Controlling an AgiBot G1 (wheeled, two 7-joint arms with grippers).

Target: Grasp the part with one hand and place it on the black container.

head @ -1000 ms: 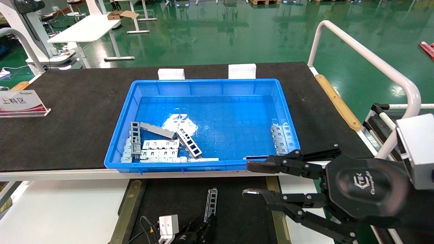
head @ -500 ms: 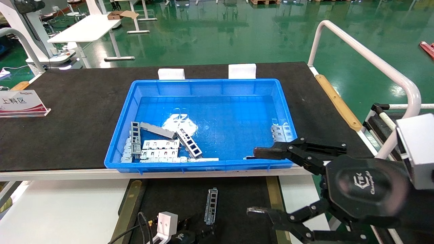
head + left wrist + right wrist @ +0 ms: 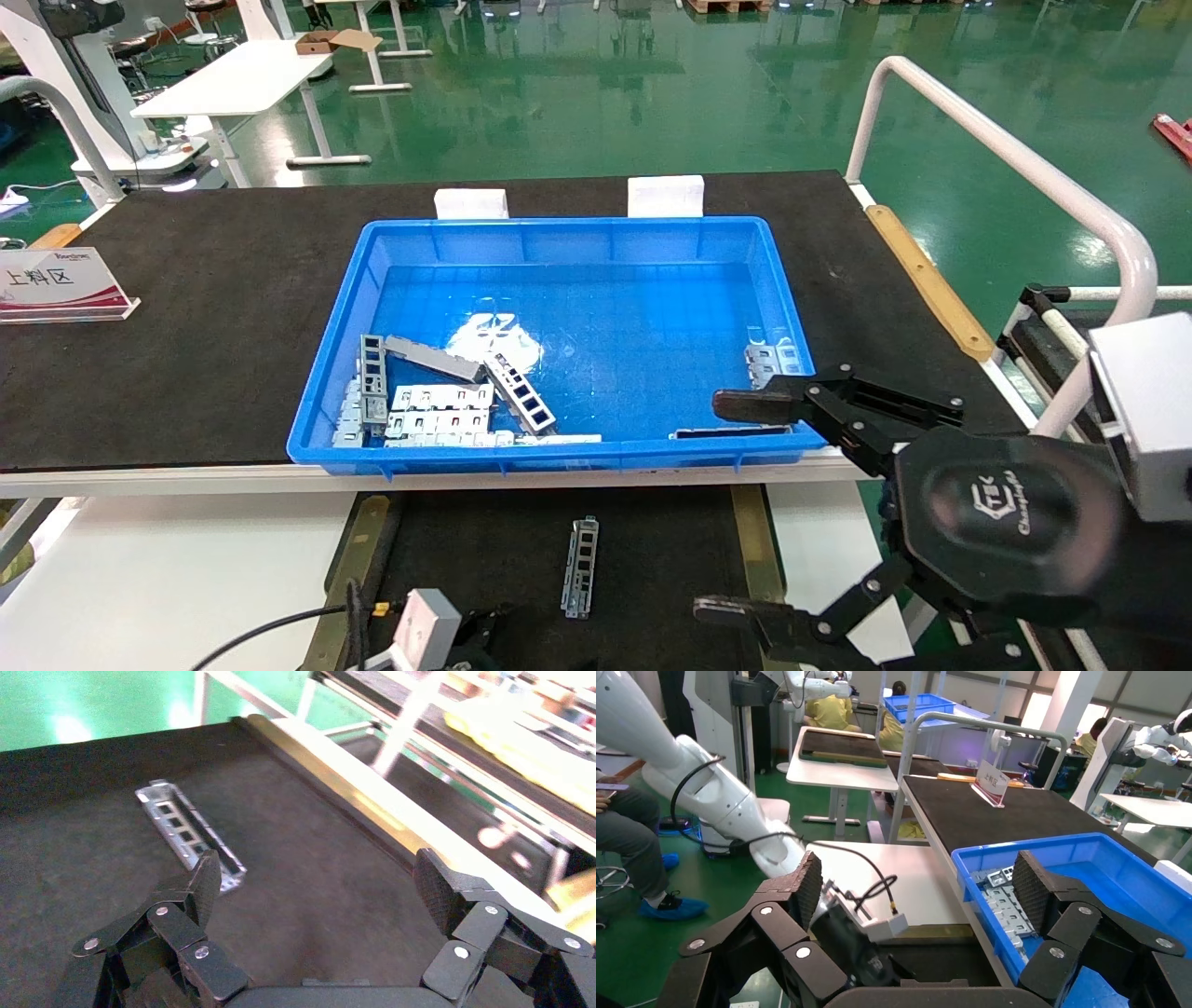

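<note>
A long, narrow silver part (image 3: 580, 567) lies flat on the black container (image 3: 652, 545), a matte tray edged by tan strips, apart from both grippers. The left gripper (image 3: 320, 885) sits low at the near edge of that tray with its fingers spread wide and nothing between them. From this gripper the part lies just ahead and off toward one finger: in the left wrist view its near end sits right beside that finger's pad (image 3: 209, 881), and its long axis runs away from the gripper at a slant, cut-outs facing up. The right gripper (image 3: 726, 508) hovers to the right, fingers also spread wide and empty, with one finger over the near right corner of the blue crate (image 3: 559, 233) and the other over the tray's right strip. The left gripper is the nearer of the two to the placed part. By this layout, this part's placement looks complete. The head view shows what the wrist views miss: a pile of further parts (image 3: 438, 401) in the crate's near left corner, beyond the left gripper. The head view also shows the gap between the left gripper and the part.
</note>
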